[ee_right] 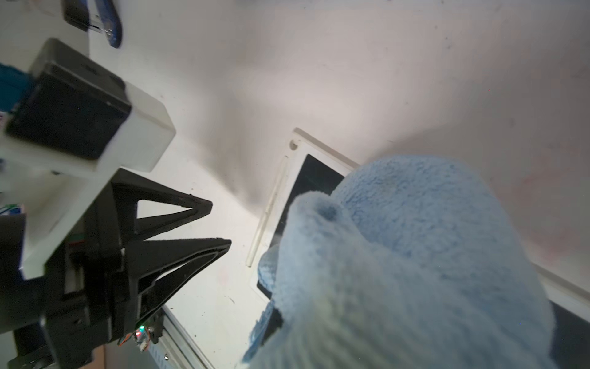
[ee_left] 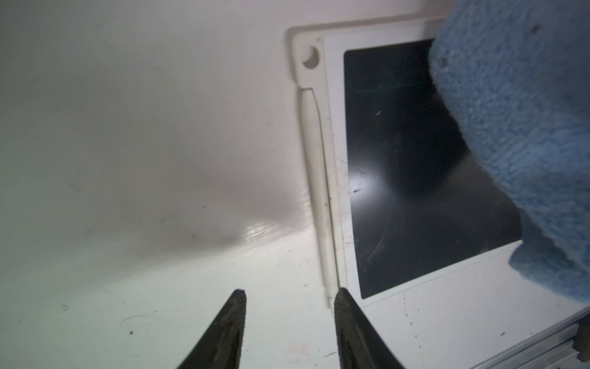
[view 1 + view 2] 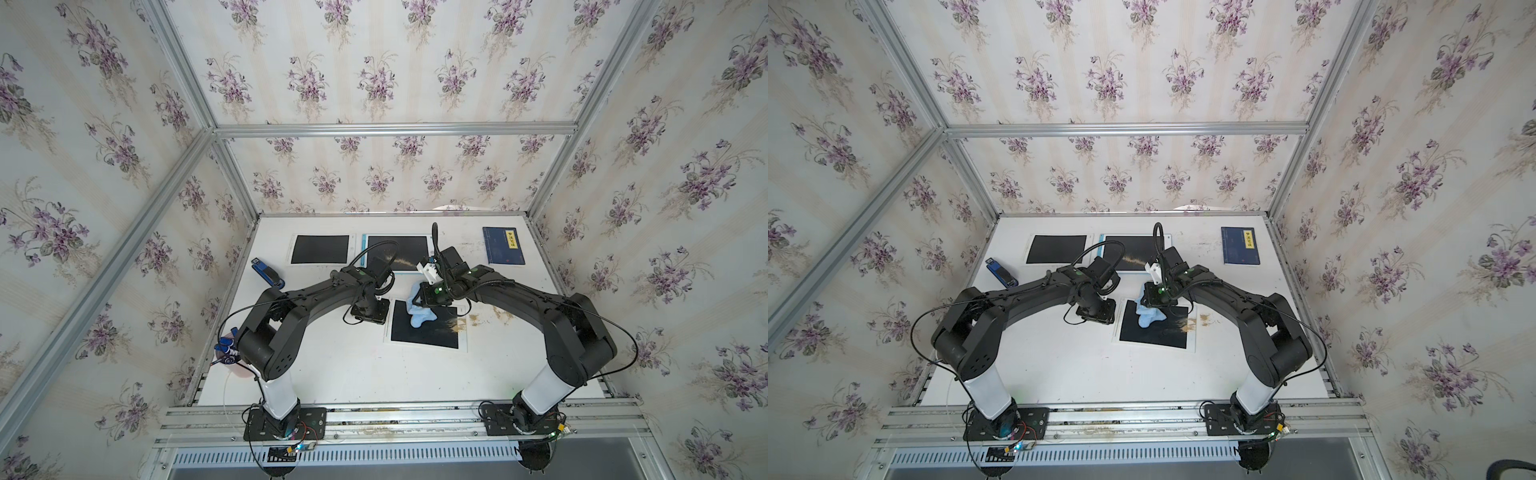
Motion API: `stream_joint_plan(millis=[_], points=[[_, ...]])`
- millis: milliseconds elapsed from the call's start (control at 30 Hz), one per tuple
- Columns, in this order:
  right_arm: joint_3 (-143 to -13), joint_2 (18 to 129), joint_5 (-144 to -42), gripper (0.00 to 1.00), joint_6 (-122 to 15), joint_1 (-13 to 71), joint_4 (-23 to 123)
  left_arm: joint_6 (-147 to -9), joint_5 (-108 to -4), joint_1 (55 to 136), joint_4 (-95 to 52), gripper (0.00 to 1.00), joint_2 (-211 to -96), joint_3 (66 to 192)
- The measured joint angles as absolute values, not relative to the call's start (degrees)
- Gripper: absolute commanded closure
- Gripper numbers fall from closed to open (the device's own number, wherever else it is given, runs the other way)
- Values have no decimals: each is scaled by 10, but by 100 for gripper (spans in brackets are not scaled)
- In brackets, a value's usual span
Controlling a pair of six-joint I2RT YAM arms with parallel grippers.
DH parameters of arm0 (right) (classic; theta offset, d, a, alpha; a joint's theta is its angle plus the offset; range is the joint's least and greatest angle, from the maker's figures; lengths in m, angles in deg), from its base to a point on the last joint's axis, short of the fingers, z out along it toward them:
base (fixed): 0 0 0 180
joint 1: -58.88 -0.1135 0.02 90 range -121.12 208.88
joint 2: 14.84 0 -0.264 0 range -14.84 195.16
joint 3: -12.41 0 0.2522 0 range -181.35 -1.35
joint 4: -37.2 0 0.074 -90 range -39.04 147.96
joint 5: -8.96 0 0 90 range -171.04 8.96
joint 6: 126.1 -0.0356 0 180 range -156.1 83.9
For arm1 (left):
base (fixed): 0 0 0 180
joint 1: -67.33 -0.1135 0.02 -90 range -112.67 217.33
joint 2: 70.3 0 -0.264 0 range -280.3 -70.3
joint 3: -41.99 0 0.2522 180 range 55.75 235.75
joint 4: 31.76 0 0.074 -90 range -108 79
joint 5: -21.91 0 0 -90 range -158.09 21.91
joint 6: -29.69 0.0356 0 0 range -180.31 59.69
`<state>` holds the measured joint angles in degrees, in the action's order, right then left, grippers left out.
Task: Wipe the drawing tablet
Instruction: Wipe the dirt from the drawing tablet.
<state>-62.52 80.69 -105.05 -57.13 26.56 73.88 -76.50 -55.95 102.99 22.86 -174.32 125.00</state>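
Tablet [image 2: 392, 153] edge perhaps touching left hand [image 2: 290, 291]

Blue book [image 3: 503, 246] cover: yellow label [image 3: 511, 239] with dark characters, too small to read.
Blue object [image 3: 227, 349] beside left arm [image 3: 316, 291]: white "M", rest hidden.

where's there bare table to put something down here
Barest: the front strip of the white table, between the near black drawing tablet and the aluminium front rail. Crowded: the back row of plain black tablet, dusty black tablet and dark blue book; the centre, under both arms, with fluffy blue cloth.
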Motion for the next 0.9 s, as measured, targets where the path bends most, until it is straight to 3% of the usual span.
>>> stream_joint_plan(millis=[400,900], points=[[-573,826,-1085,100,-576,203,699,-763,-589,1050,247,53,-1815,1293],[-520,866,-1133,100,-601,210,627,-763,-596,1058,263,58,-1837,1303]])
